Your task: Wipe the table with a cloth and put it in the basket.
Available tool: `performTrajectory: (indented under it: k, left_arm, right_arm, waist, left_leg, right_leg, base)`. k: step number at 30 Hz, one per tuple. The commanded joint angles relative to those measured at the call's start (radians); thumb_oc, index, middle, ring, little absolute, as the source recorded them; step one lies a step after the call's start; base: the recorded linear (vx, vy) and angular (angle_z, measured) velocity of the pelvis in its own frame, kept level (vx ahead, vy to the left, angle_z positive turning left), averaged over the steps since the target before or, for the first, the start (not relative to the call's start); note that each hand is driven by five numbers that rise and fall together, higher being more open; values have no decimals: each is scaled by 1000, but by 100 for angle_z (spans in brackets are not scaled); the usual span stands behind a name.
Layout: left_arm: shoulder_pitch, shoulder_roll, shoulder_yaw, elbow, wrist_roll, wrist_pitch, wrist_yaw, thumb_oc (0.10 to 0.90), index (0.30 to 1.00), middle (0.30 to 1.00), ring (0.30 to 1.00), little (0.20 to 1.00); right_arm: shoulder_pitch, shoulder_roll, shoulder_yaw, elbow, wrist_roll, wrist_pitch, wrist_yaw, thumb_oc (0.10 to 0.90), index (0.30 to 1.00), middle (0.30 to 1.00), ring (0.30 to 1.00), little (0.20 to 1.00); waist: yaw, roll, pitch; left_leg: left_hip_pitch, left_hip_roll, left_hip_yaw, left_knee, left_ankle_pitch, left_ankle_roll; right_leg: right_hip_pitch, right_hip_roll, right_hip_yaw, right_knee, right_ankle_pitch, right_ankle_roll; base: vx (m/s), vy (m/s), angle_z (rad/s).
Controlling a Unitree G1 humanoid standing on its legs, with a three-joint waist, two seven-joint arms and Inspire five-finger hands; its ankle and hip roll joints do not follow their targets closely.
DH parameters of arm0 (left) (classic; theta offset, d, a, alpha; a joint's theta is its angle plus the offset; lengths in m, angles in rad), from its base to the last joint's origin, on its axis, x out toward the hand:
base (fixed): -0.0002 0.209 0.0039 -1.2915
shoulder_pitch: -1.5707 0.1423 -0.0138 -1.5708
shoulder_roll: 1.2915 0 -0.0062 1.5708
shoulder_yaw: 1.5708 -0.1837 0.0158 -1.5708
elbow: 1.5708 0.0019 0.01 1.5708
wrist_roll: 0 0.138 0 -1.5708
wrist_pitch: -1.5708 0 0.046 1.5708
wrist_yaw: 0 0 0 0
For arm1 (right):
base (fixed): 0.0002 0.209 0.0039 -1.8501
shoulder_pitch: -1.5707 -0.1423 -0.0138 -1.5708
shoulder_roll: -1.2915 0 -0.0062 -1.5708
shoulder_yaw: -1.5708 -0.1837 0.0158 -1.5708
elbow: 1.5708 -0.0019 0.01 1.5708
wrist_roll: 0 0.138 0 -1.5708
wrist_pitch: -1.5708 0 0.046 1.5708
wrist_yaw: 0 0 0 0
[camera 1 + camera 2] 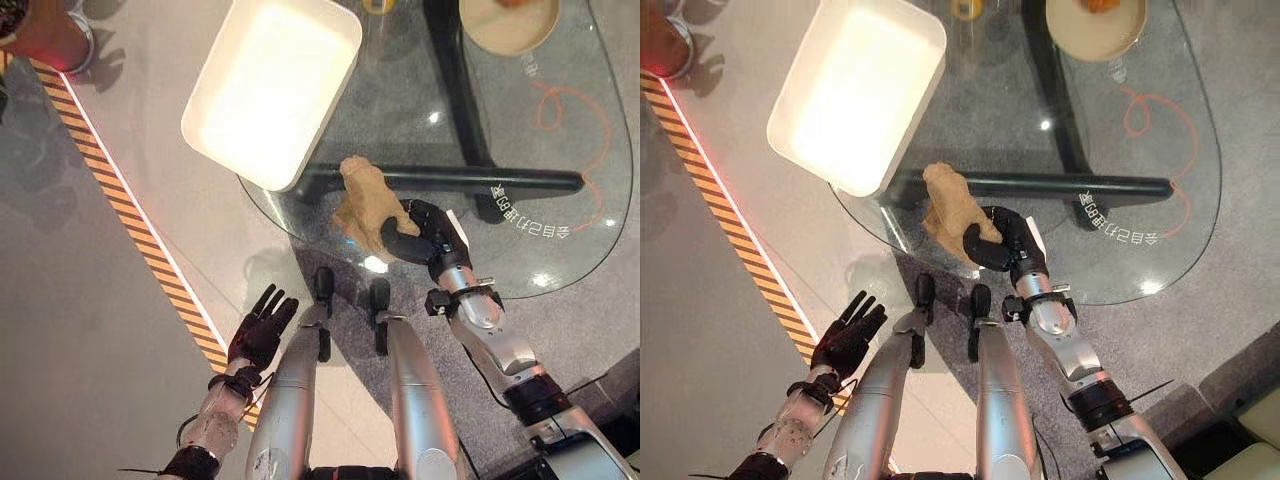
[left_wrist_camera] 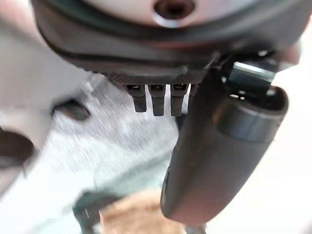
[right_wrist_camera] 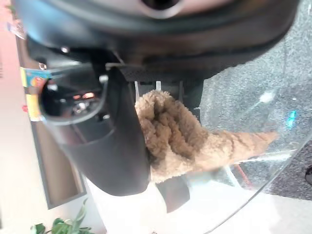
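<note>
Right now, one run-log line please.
right hand: fingers curled on tan fluffy cloth | cloth: above glass table | white rectangular basket: empty | left hand: open, moving

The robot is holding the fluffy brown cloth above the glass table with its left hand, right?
Not quite: the right hand holds the cloth above the glass table, as the right wrist view shows. The left hand hangs open beside the table.

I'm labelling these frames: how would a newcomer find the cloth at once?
Start at the glass table and go to its near edge, beside the white basket. There the right hand grips the cloth: a bunched, fuzzy tan lump, the one soft thing there.
</note>
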Motion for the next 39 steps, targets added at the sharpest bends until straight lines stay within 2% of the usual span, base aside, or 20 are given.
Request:
performTrajectory:
  k: [1, 7, 13, 18, 22, 27, 28, 35, 39]
  left_arm:
    - [83, 5, 20, -129, -59, 31, -148, 800, 900, 900, 900, 900]
    - [119, 10, 14, -233, -115, 107, -229, 800, 900, 900, 900, 900]
    - [149, 12, 19, -293, -199, 202, -318, 800, 900, 900, 900, 900]
    - [154, 17, 1, -312, -255, 286, -381, 800, 900, 900, 900, 900]
    - [134, 24, -25, -328, -298, 335, -429, 800, 900, 900, 900, 900]
    - [116, 35, -47, -354, -356, 351, -450, 800, 900, 900, 900, 900]
    - [107, 41, -53, -369, -408, 357, -465, 800, 900, 900, 900, 900]
    - [87, 67, -52, -415, -480, 317, -460, 800, 900, 900, 900, 900]
    - [78, 101, -43, -442, -481, 280, -443, 800, 900, 900, 900, 900]
  right_arm:
    - [-25, 16, -76, -237, 46, -153, 44, 100, 300, 300, 300, 200]
    - [22, 20, -104, -318, 118, -178, 129, 100, 300, 300, 300, 200]
    - [48, 13, -121, -432, 225, -197, 284, 100, 300, 300, 300, 200]
    - [67, 3, -118, -499, 275, -192, 378, 100, 300, 300, 300, 200]
    - [62, -9, -103, -531, 284, -183, 403, 100, 300, 300, 300, 200]
    - [65, -24, -81, -530, 278, -185, 410, 100, 300, 300, 300, 200]
    - [69, -36, -60, -520, 263, -176, 430, 100, 300, 300, 300, 200]
    - [81, -85, -14, -493, 230, -159, 439, 100, 300, 300, 300, 200]
    - [109, -120, -3, -477, 225, -173, 476, 100, 300, 300, 300, 200]
  waist:
    - [19, -6, -23]
    - [25, -19, -23]
    - [27, -35, -33]
    - [24, -49, -57]
    - [17, -58, -63]
    - [11, -62, -60]
    - [8, -63, -55]
    - [9, -64, -44]
    - [11, -67, -39]
  left_leg:
    - [63, -47, -26, 83, -130, 37]
    - [159, -45, -36, 58, -134, 35]
    - [221, -44, -38, 57, -148, 32]
    - [236, -42, -37, 58, -157, 35]
    - [235, -40, -31, 57, -157, 37]
    - [229, -38, -24, 59, -156, 39]
    - [225, -37, -18, 60, -154, 40]
    - [207, -37, -11, 71, -147, 41]
    - [198, -38, -11, 81, -143, 41]
  right_leg:
    - [95, 42, -35, -144, 75, 7]
    - [204, 42, -41, -172, 63, 4]
    - [284, 38, -42, -201, 55, 2]
    - [305, 43, -32, -210, 54, 2]
    - [304, 47, -24, -216, 59, 3]
    - [300, 50, -16, -218, 64, 4]
    - [296, 52, -9, -220, 67, 5]
    - [283, 51, -5, -216, 72, 5]
    - [279, 50, -5, -209, 73, 8]
  base:
    - [-22, -47, 5]
    - [-13, -52, 6]
    - [-1, -12, 0]
    - [0, 0, 0]
    - [0, 0, 0]
    - [0, 0, 0]
    - [-11, 22, -3]
    - [-4, 3, -1]
    - [0, 0, 0]
